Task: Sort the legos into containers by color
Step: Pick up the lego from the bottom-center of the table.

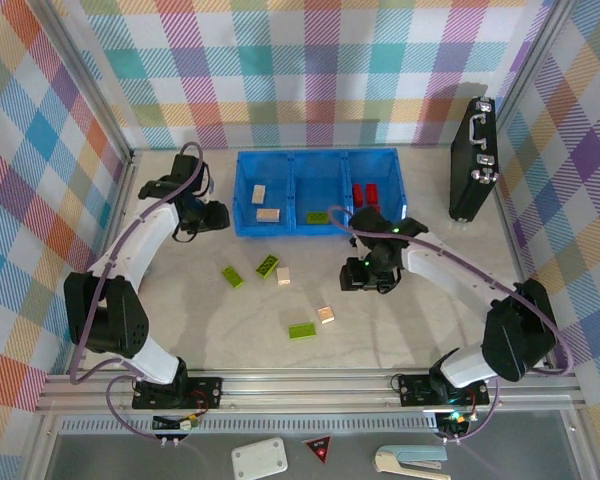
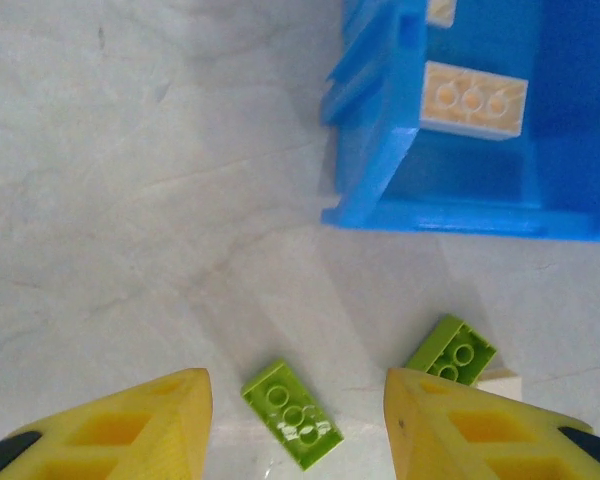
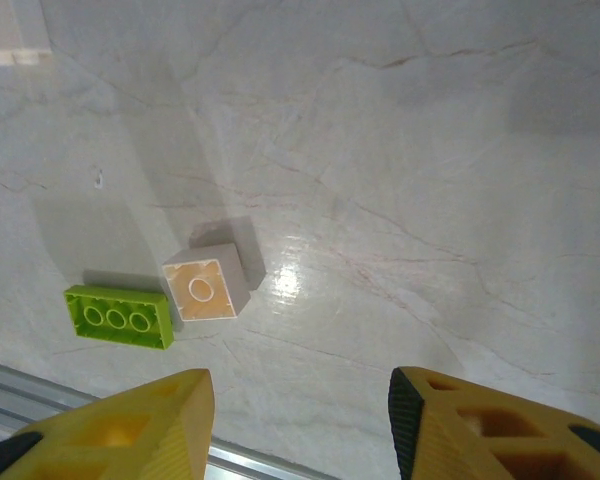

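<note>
STATUS. Left end effector point(image 2: 296, 385): yellow fingers point(image 2: 130, 430) apart, nothing held. Poised above a lime green studded plastic brick point(image 2: 292, 413) lying on the pale marbled table point(image 2: 130, 200), near the corner of the bright blue three-compartment plastic tray point(image 2: 375, 170). Right end effector point(image 3: 295, 385): fingers likewise apart and empty. Poised over bare table, with a square tan plastic brick point(image 3: 206, 289) and a long green brick point(image 3: 119, 317) just beside each other off to one side. Tray contents from above: tan bricks point(image 1: 268, 213) in the left compartment, a single green brick point(image 1: 317, 217) in the middle, red bricks point(image 1: 365, 192) in the right.

PROCEDURE (judged step: pick of a loose brick).
- Rotate the left wrist first; brick set diagonally to the finger line.
- Square the fingers to the two long flat walls, never the studs.
- Lower until both tips bracket the brick, then close.
- Lift above the tray wall before crossing to the middle compartment.

CLEARANCES.
- Tray corner and ribbed outer wall close ahead of the left fingers.
- A further green brick point(image 2: 452, 350) and a tan piece point(image 2: 500, 385) beside one finger there; avoid any sideways sweep.
- Aluminium rail point(image 3: 80, 400) at the near table edge, close to the right arm's pair; approach from the open far side.
- Broad open table between the arms.
- Black hard case point(image 1: 473, 160) well apart at far right.
</note>
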Motion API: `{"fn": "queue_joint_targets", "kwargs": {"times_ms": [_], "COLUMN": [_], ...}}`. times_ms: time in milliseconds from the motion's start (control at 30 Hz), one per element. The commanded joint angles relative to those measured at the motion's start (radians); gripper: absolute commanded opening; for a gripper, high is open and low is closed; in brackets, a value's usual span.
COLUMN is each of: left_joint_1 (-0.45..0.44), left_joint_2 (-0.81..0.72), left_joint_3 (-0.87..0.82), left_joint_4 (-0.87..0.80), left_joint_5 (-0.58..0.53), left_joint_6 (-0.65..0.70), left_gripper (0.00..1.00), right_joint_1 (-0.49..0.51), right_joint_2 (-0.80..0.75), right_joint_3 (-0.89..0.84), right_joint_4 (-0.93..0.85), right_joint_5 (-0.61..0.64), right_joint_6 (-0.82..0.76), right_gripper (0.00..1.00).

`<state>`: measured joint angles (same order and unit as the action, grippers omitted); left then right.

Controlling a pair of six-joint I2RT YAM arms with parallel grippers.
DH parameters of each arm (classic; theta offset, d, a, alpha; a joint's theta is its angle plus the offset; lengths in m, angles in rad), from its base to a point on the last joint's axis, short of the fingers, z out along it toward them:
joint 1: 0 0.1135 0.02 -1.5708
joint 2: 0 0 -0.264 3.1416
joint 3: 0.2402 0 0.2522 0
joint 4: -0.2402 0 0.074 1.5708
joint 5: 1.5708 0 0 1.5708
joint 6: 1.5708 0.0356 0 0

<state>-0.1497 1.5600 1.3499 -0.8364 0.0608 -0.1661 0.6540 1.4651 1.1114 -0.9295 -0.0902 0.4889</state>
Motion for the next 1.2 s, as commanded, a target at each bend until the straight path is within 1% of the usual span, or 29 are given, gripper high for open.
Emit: {"fn": "queue_joint_targets", "kwargs": {"times_ms": [0,167,300,433,633,700,833,1000,1167], "left_joint_1": [0.028,0.045,0.053,0.059,0.072,0.076,0.076,0.076,0.076], "left_joint_2": [-0.055,-0.092,-0.097,-0.098,-0.097,-0.1,-0.103,-0.101,-0.106], "left_joint_3": [-0.066,-0.148,-0.162,-0.18,-0.178,-0.18,-0.184,-0.184,-0.188], "left_joint_4": [0.005,0.074,0.086,0.107,0.115,0.116,0.118,0.117,0.118], "left_joint_5": [0.019,0.018,-0.003,0.005,0.025,0.023,0.034,0.045,0.043], "left_joint_6": [0.018,0.016,0.031,0.032,0.028,0.028,0.024,0.023,0.023], "left_gripper": [0.49,0.49,0.49,0.48,0.48,0.48,0.48,0.48,0.48], "right_joint_1": [0.044,0.117,0.185,0.247,0.353,0.383,0.439,0.478,0.492], "right_joint_2": [0.045,0.139,0.219,0.274,0.324,0.348,0.387,0.43,0.469], "right_joint_3": [0.049,0.11,0.178,0.221,0.242,0.256,0.278,0.283,0.274], "right_joint_4": [0.004,-0.001,-0.029,-0.061,-0.049,-0.056,-0.053,-0.046,-0.018], "right_joint_5": [0.019,0.029,0.053,0.078,0.113,0.133,0.159,0.167,0.149], "right_joint_6": [0.041,0.06,0.085,0.193,0.355,0.387,0.423,0.456,0.458], "right_gripper": [0.51,0.51,0.51,0.52,0.54,0.56,0.64,0.7,0.72]}}
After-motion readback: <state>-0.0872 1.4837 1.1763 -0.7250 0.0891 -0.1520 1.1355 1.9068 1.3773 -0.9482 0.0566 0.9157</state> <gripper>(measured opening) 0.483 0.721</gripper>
